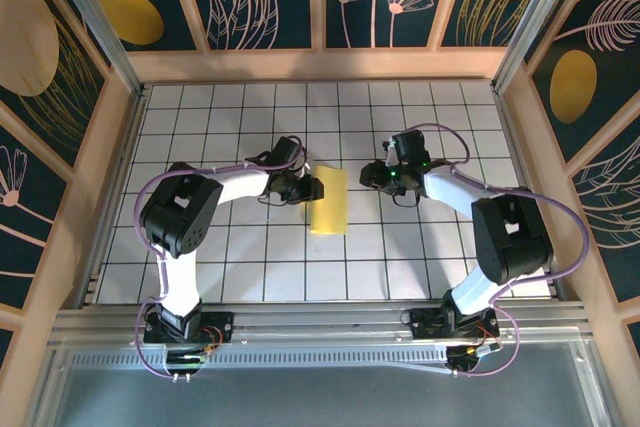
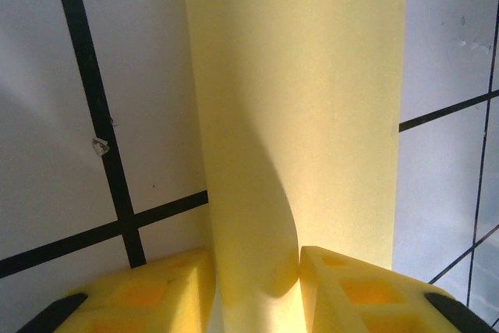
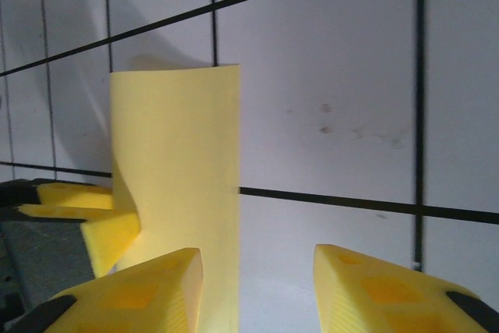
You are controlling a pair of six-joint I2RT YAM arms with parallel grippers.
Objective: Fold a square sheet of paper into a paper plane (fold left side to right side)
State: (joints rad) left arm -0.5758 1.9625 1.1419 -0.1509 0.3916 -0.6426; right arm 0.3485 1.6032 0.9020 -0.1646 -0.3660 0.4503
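The square sheet of paper [image 1: 329, 201] lies mid-table, pale yellow, doubled over into a tall narrow strip about one tile wide. My left gripper [image 1: 305, 185] is at the strip's upper left edge. In the left wrist view the curled, raised fold of the paper [image 2: 296, 99] fills the gap of the left gripper [image 2: 257, 271], and both yellow fingers touch it. My right gripper [image 1: 368, 175] stands just right of the strip. In the right wrist view the right gripper [image 3: 257, 278] is open, with the paper's [image 3: 175, 154] free edge beside its left finger and bare table between the jaws.
The table [image 1: 240, 267] is white with black grid lines. Wooden walls [image 1: 320, 65] close it in at the back and sides. An aluminium rail [image 1: 320, 322] with both arm bases runs along the near edge. The left gripper's fingers [image 3: 93, 208] show beyond the paper.
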